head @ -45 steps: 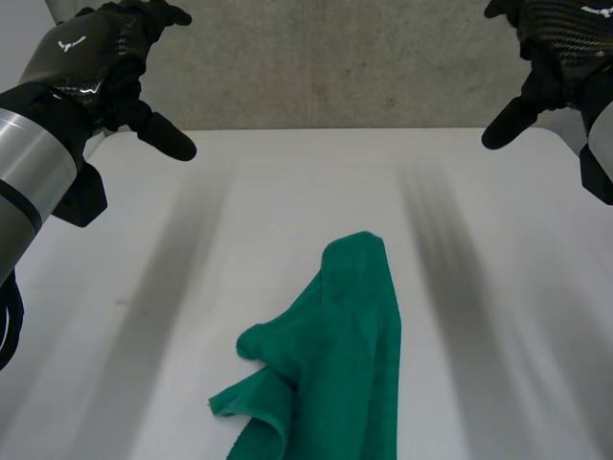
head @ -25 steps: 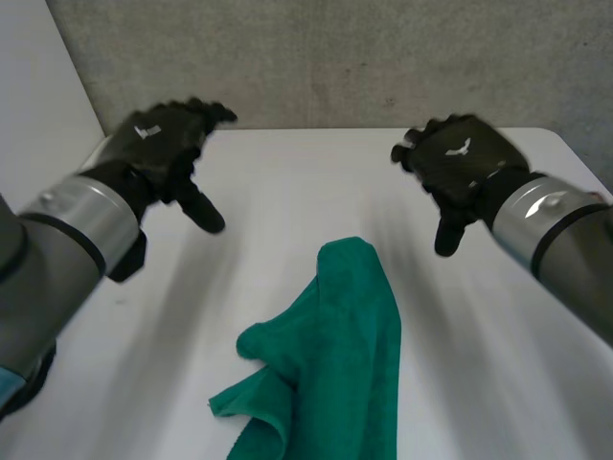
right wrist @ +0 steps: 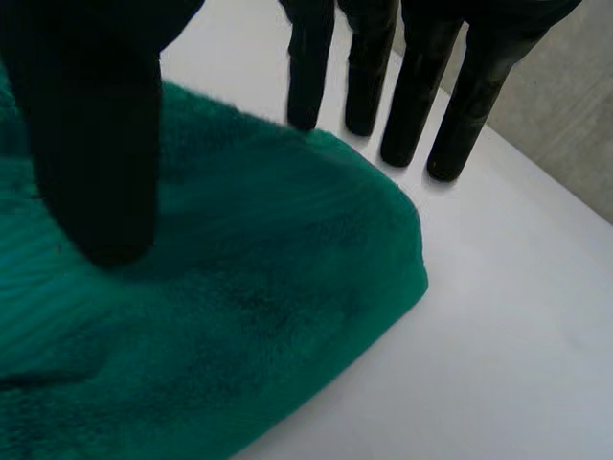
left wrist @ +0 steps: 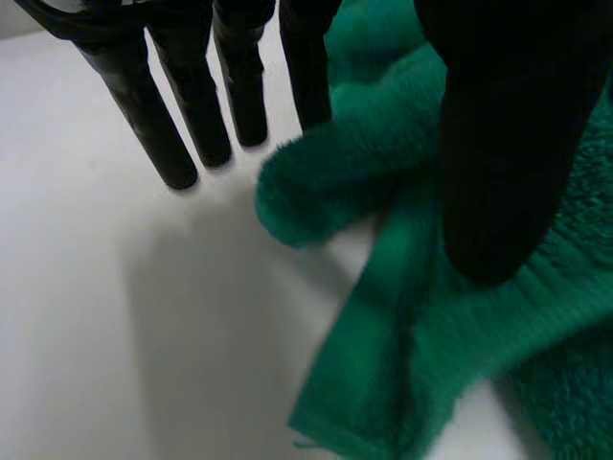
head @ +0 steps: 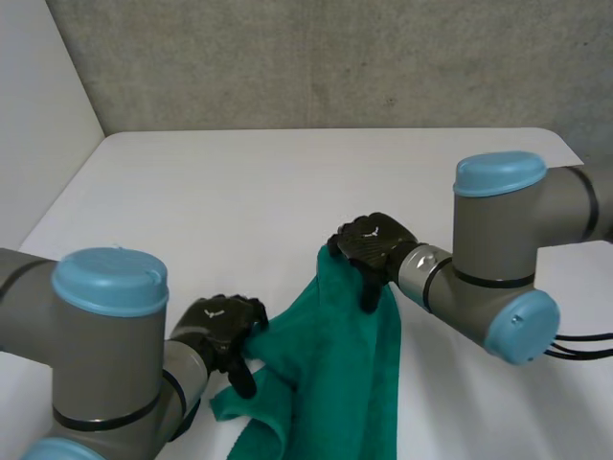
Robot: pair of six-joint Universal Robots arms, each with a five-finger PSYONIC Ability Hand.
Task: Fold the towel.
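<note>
Fingers [left wrist: 142, 115] of left hand [head: 222, 324] straight, apart from thumb, straddling towel's [head: 335, 364] bunched left fold, lower left of frame. Green towel crumpled, lower centre of table [head: 239, 192]. Right hand [head: 374, 244]: fingers straight, thumb apart, over towel's far end.

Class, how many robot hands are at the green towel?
2. The left hand is at the towel's bunched left edge; the right hand is over its far end.

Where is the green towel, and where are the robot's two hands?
towel [head: 340, 355], head view, on its crumpled middle.
left hand [head: 222, 322], head view, on the back of the hand.
right hand [head: 375, 241], head view, on the back of the hand.
</note>
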